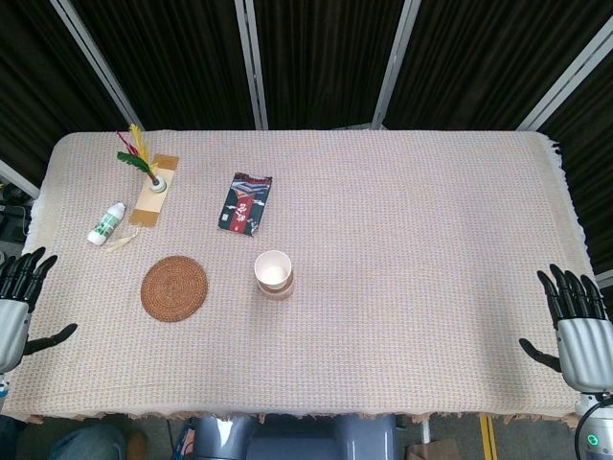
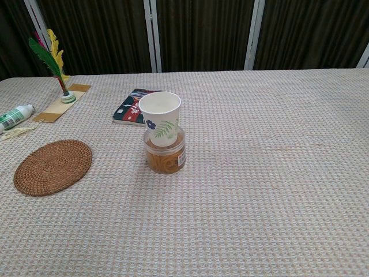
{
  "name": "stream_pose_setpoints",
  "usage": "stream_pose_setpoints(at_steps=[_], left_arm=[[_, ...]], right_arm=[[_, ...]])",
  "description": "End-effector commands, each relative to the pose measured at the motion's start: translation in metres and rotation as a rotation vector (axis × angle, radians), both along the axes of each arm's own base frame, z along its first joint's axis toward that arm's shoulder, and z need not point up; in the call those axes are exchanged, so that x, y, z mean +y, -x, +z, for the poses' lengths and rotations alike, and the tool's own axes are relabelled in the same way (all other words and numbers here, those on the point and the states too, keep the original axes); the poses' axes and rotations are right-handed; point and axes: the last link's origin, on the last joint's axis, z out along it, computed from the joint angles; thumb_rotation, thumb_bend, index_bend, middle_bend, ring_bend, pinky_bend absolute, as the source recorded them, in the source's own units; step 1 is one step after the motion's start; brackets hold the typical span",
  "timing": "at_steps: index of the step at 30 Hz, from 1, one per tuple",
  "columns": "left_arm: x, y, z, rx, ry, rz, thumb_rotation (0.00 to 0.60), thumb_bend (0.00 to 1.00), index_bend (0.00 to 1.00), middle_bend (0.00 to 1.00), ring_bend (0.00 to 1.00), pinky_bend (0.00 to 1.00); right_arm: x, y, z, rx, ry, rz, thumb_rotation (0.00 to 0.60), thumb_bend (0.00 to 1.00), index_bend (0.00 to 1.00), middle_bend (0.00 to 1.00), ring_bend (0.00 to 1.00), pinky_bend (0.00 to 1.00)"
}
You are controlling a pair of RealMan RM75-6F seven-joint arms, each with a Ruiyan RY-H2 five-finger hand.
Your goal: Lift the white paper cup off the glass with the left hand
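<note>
Bench (image 1: pixel 412 316) takes up pretty much the whole head view, covered w/ a woven beige cloth. Left robot hand (image 1: pixel 21 292) sits at the left edge of the bench, fingers spread and pointing away from the robot, thumb sticking out to the side, holding nothing. Right robot hand (image 1: pixel 575 321) is same deal at the right edge, fingers fanned apart, thumb out, nothing in it. Neither one shows in the chest view, and both are well apart from the cup. Round wicker coaster (image 2: pixel 53 167) lies flat left of center. A small dark booklet (image 2: pixel 134 106) is further back, just behind the cup. The glass (image 2: pixel 165 154) stands upright near the middle of the bench, short and clear w/ something amber/yellowish inside, can't tell what exactly. White paper cup (image 2: pixel 161 118) w/ a leaf + blue flower print sits upright in the mouth of the glass, open end up, looks empty inside from the head view. Back left there's a tan card (image 1: pixel 155 191) w/ a feather shuttlecock (image 1: pixel 144 158) standing on it, and a little white bottle (image 1: pixel 106 223) w/ a green label lying on its side near it.
</note>
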Motion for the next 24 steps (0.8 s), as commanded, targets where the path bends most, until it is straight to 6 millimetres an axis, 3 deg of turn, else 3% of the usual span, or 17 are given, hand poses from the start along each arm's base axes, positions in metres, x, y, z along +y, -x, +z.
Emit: stream_pose_setpoints(at_steps=[1, 8, 12, 17, 20, 24], left_arm=[[0.000, 0.000, 0.000, 0.003, -0.006, 0.002, 0.600, 0.00, 0.00, 0.00, 0.00, 0.00], [0.002, 0.002, 0.000, -0.024, 0.010, 0.000, 0.600, 0.00, 0.00, 0.00, 0.00, 0.00], [0.014, -0.012, -0.009, -0.056, 0.086, -0.047, 0.600, 0.00, 0.00, 0.00, 0.00, 0.00], [0.053, -0.066, -0.022, -0.012, 0.158, -0.212, 0.600, 0.00, 0.00, 0.00, 0.00, 0.00], [0.081, -0.110, -0.036, 0.069, 0.218, -0.285, 0.600, 0.00, 0.00, 0.00, 0.00, 0.00], [0.104, -0.153, -0.056, 0.165, 0.274, -0.345, 0.600, 0.00, 0.00, 0.00, 0.00, 0.00]], right_arm=[[0.000, 0.000, -0.001, 0.007, -0.004, -0.003, 0.600, 0.00, 0.00, 0.00, 0.00, 0.00], [0.000, -0.001, -0.003, 0.007, -0.024, -0.011, 0.600, 0.00, 0.00, 0.00, 0.00, 0.00], [0.001, 0.001, -0.002, 0.014, -0.029, -0.030, 0.600, 0.00, 0.00, 0.00, 0.00, 0.00], [-0.005, 0.002, -0.003, 0.002, -0.038, -0.046, 0.600, 0.00, 0.00, 0.00, 0.00, 0.00], [-0.010, 0.005, -0.003, 0.003, -0.038, -0.071, 0.600, 0.00, 0.00, 0.00, 0.00, 0.00], [-0.014, 0.008, -0.001, 0.008, -0.028, -0.093, 0.600, 0.00, 0.00, 0.00, 0.00, 0.00]])
